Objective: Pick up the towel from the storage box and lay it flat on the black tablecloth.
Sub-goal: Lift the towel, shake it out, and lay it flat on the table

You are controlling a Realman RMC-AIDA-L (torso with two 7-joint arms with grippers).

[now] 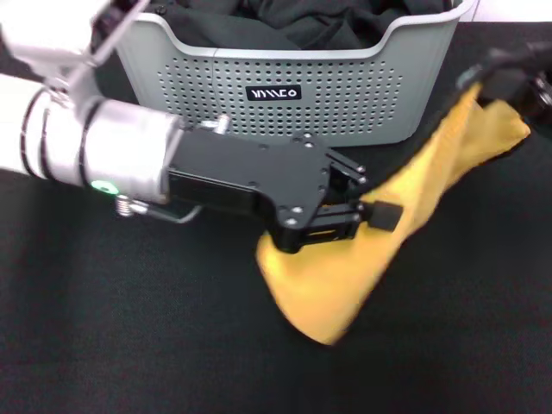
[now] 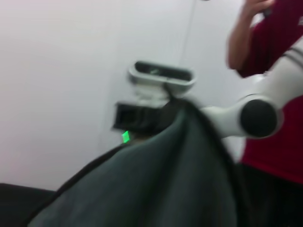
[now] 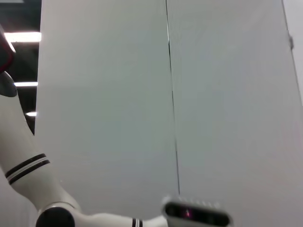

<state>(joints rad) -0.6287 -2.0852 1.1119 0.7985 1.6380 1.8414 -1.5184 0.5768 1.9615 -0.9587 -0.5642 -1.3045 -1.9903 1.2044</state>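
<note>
The yellow-orange towel (image 1: 345, 276) hangs stretched in a slant above the black tablecloth (image 1: 129, 328), in front of the storage box (image 1: 345, 103). My left gripper (image 1: 366, 211) reaches in from the left and is shut on the towel's middle edge. My right gripper (image 1: 487, 86), blurred at the upper right beside the box, holds the towel's top corner. The towel's lower part droops toward the cloth. The left wrist view shows the towel's grey reverse face (image 2: 156, 189) close up. In the right wrist view only a wall and part of my body show.
Black garments (image 1: 293, 21) fill the pale grey-green box at the table's far side. A person in a red shirt (image 2: 279, 71) stands behind my right arm. Black cloth covers the table on the near side and to the left.
</note>
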